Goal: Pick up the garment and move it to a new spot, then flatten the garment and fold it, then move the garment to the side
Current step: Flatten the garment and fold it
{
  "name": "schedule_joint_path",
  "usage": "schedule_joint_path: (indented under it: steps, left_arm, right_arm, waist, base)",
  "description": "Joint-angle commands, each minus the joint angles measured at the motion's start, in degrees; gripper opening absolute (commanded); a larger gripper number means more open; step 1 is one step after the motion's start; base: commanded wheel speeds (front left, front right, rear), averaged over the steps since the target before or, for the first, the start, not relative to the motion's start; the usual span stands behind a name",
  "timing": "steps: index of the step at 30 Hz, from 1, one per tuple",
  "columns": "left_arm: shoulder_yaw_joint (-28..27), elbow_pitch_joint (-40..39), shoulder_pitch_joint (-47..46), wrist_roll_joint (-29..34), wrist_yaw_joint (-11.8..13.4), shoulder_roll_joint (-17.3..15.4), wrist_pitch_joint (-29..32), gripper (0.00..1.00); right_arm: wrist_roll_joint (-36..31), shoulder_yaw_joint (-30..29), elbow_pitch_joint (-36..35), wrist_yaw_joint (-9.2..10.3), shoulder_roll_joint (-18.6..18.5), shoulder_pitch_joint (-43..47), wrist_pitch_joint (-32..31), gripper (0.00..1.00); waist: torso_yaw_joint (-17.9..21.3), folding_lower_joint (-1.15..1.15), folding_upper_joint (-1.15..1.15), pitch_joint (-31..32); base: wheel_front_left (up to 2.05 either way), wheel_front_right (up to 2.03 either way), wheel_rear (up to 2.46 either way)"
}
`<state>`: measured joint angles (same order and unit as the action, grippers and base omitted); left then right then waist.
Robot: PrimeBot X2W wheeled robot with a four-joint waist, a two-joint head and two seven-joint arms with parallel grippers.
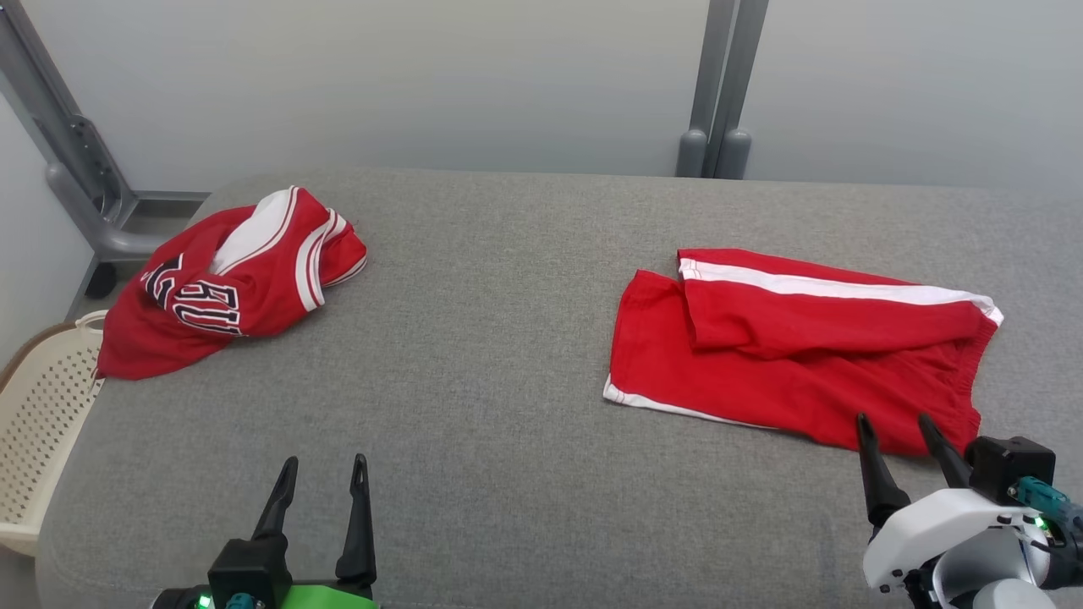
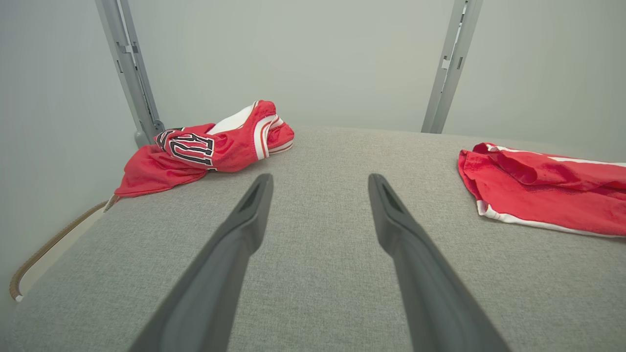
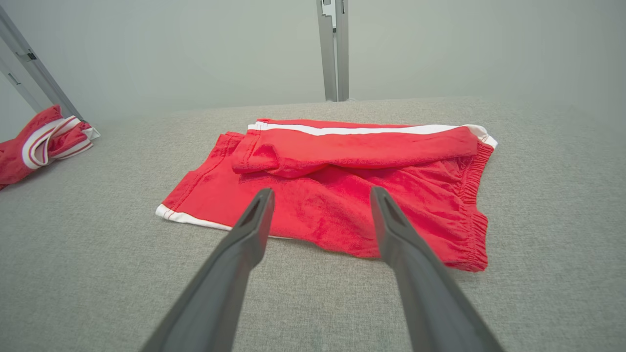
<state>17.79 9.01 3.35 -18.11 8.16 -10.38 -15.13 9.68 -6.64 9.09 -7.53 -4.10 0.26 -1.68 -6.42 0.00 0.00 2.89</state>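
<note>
The garment, a pair of red shorts (image 1: 761,372) with white side stripes, lies folded on the right of the grey padded table (image 1: 508,381). One leg is laid over the other and the waistband faces right. My right gripper (image 1: 893,420) stands open at the shorts' near edge, its fingertips well above the table and holding nothing. In the right wrist view the shorts (image 3: 342,161) lie just beyond the open right gripper (image 3: 321,190). My left gripper (image 1: 326,461) is open and empty above bare table at the front left. The left wrist view shows the left gripper (image 2: 320,178) and the shorts (image 2: 547,195).
A crumpled red jersey (image 1: 245,288) with dark lettering lies at the table's far left corner, also seen as the jersey (image 2: 210,146) from the left wrist. A beige perforated basket (image 1: 42,423) stands off the left edge. Grey metal posts (image 1: 719,85) rise behind the table.
</note>
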Motion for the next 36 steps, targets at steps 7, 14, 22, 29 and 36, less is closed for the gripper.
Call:
schedule_joint_path:
  steps: [7,14,22,29,36]
  left_arm:
    - [-1.6,0.0,1.5,-0.2,-1.1,-0.7,-0.1,1.0]
    - [-2.6,0.0,3.2,1.0,-2.3,-1.0,-0.1,1.0]
    - [-3.7,-0.6,5.1,2.4,-4.3,-1.0,-0.1,1.0]
    - [-4.0,-0.3,5.7,3.3,-5.3,-0.4,-0.1,1.0]
    - [-3.6,0.2,4.4,4.5,-6.4,-0.2,-0.1,1.0]
  right_arm:
    - [0.9,2.3,0.3,0.08,0.8,2.2,4.4,1.0]
    - [2.6,4.9,0.5,0.07,1.1,4.4,9.0,1.0]
    - [2.2,6.7,2.1,0.07,1.1,5.3,11.5,1.0]
    - [2.4,7.2,3.0,0.07,1.2,4.4,11.9,1.0]
    - [1.5,6.6,3.3,0.07,1.2,3.8,10.9,1.0]
  waist:
    - [1.7,0.0,0.0,1.8]
    - [2.1,0.0,0.0,3.0]
    - [2.4,0.0,0.0,3.4]
    - [2.6,0.0,0.0,3.4]
    - [2.9,0.0,0.0,3.0]
  base:
    - [0.0,0.0,0.0]
    - [0.0,0.0,0.0]
    - [0.0,0.0,0.0]
    - [0.0,0.0,0.0]
    - [0.0,0.0,0.0]
